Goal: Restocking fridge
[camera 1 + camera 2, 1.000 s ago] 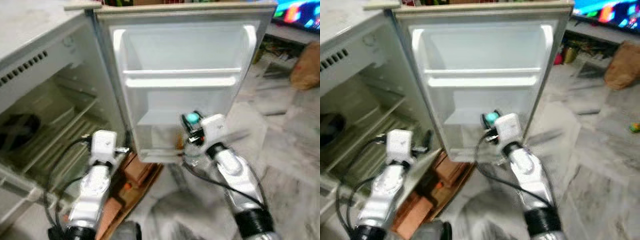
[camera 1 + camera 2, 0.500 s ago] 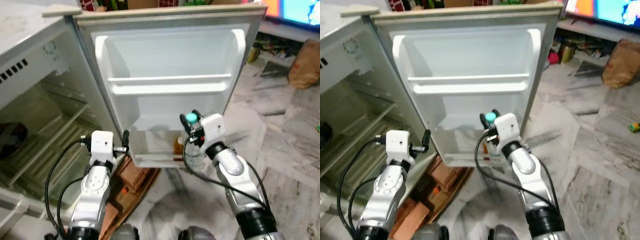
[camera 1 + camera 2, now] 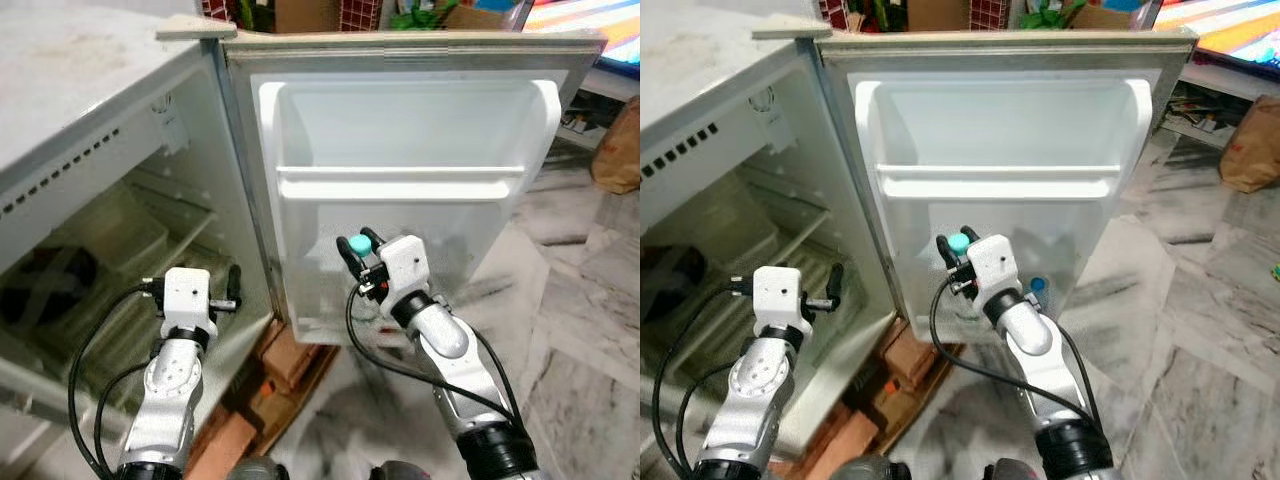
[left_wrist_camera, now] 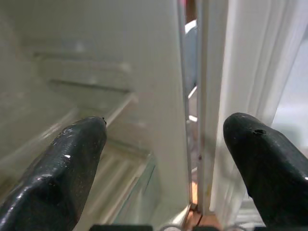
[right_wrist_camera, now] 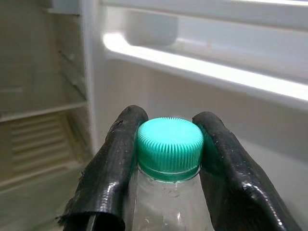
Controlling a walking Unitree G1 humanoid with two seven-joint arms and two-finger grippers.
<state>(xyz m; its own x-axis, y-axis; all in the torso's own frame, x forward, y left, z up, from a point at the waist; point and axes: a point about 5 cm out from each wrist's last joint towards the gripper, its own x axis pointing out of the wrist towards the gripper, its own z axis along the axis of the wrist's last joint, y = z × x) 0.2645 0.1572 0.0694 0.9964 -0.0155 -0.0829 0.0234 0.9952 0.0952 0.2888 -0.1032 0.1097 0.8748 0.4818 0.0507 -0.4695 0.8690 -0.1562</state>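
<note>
The fridge (image 3: 120,150) stands open on the left of the frame. Its door (image 3: 405,130) is swung wide in the middle, with its inside facing the robot.

The right gripper (image 3: 358,258) sits low in the middle of the frame, just in front of the lower part of the door. Its two black fingers (image 5: 110,163) are clamped on the neck of a clear bottle (image 5: 166,204) with a green cap (image 5: 168,147). So the bottle is in the right gripper, held up by the door, not yet put down.

The left gripper (image 3: 232,285) is at the lower left, near the edge of the fridge by the hinge. Its fingers are apart and hold nothing.

The upper door shelf (image 3: 400,185) looks bare. Low in the door, in the right eye view, a small blue thing (image 3: 1037,285) shows beside the arm, maybe another cap. I think the job is only partly done. The bottle must still go in the door, and then be let go.

No words or brand names can be read anywhere.
</note>
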